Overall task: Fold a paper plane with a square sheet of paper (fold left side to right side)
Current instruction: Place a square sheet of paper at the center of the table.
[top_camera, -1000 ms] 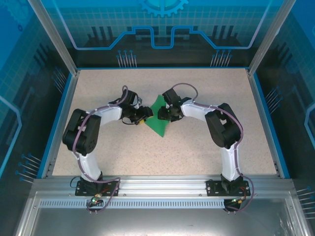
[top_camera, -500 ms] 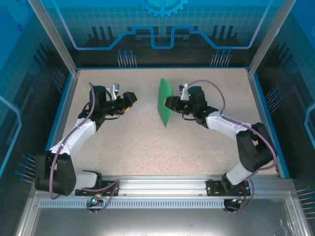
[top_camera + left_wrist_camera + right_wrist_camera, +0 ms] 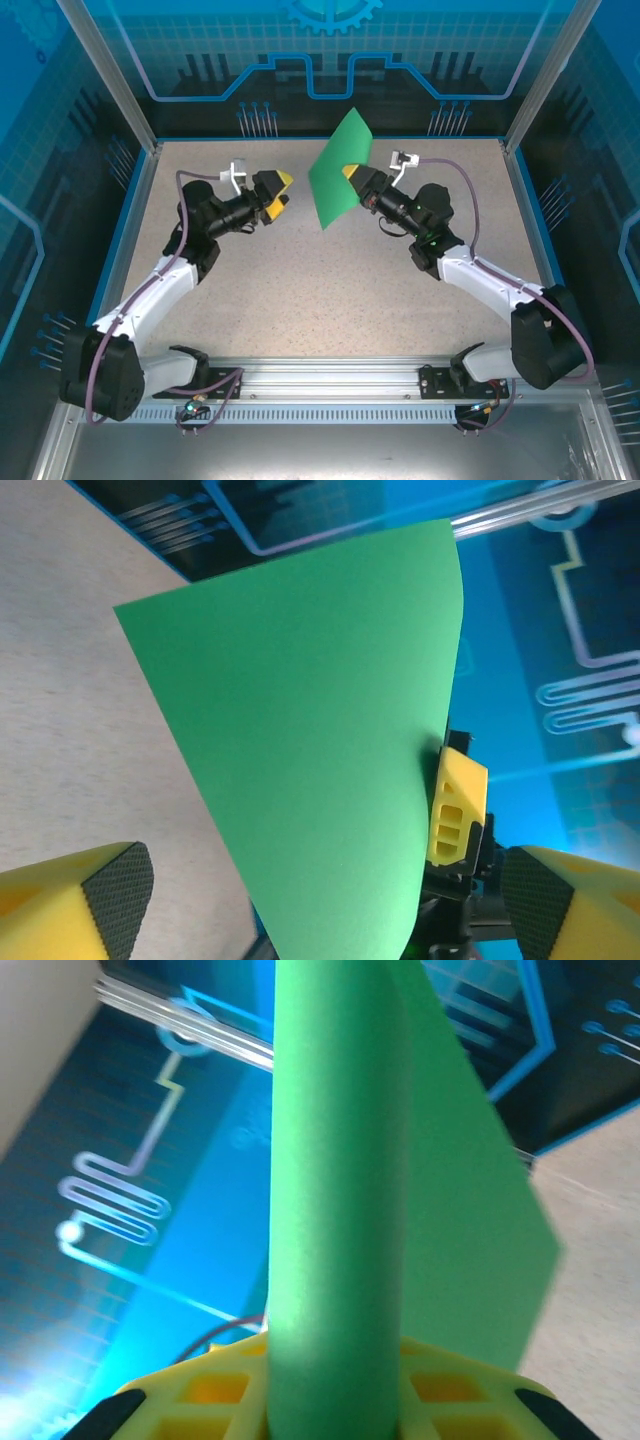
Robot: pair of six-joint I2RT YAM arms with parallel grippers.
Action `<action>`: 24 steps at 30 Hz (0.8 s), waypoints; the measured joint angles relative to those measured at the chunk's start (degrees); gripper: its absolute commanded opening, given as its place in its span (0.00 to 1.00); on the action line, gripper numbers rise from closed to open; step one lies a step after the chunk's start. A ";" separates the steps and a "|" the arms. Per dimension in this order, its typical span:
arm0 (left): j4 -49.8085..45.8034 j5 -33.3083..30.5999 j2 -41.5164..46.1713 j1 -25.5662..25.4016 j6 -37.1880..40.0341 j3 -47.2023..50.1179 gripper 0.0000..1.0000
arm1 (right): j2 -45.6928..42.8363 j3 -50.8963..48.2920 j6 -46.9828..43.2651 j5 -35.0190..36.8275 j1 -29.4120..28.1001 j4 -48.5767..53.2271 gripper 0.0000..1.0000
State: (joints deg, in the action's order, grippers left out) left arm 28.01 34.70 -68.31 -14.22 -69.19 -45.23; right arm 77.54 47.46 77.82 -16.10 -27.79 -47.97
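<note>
Paper is what my right gripper (image 3: pixel 352 174) has: its jaws are pressed onto one edge of the square sheet of paper (image 3: pixel 335 172). The sheet stands nearly upright in the air over the far middle of the table (image 3: pixel 330 300) and touches nothing else. From the right wrist, it curls over my fingers in a soft rounded bend, not a sharp crease. My left gripper (image 3: pixel 281 192) hangs near the sheet on its left side, jaws spread wide. Its pads (image 3: pixel 118 892) are bare and apart from the green face in front of them. I judge the left-to-right fold barely begun, since no flat crease is set. Next I would need to lay the sheet down, or have the left jaws take the free edge. That edge must then meet the right edge squarely before the bend is pressed flat.
</note>
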 measured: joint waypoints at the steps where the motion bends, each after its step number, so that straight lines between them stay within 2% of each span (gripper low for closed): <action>1: 1.68 -0.37 -0.15 -0.94 -1.11 -0.02 0.95 | -0.28 0.00 0.87 0.76 -0.48 -1.14 0.25; 8: 9.38 -1.97 -4.04 -5.25 -6.21 -0.76 0.97 | -0.70 1.77 3.93 3.39 -3.58 -4.74 0.25; 11: 12.68 -2.36 -6.45 -6.38 -8.48 -1.86 0.93 | -0.70 2.89 4.72 3.93 -4.63 -6.40 0.25; 14: 15.67 -2.62 -7.74 -6.88 -10.51 -2.21 0.76 | -0.70 3.02 4.96 4.24 -5.44 -7.13 0.25; 18: 18.38 -3.37 -7.89 -6.97 -11.19 -2.71 0.41 | -0.94 1.46 5.14 5.62 -5.95 -6.95 0.25; 20: 18.97 -3.76 -7.82 -6.95 -10.88 -2.89 0.27 | -1.16 -0.15 5.14 6.23 -5.97 -6.45 0.26; 24: 16.65 -4.42 -7.13 -6.97 -8.72 -2.97 0.08 | -2.80 -2.73 4.15 7.80 -5.97 -2.14 0.33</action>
State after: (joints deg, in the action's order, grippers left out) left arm 44.66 30.28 -75.44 -21.19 -77.91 -48.21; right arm 74.74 44.73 81.97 -8.29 -33.76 -50.11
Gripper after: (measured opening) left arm 0.147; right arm 0.293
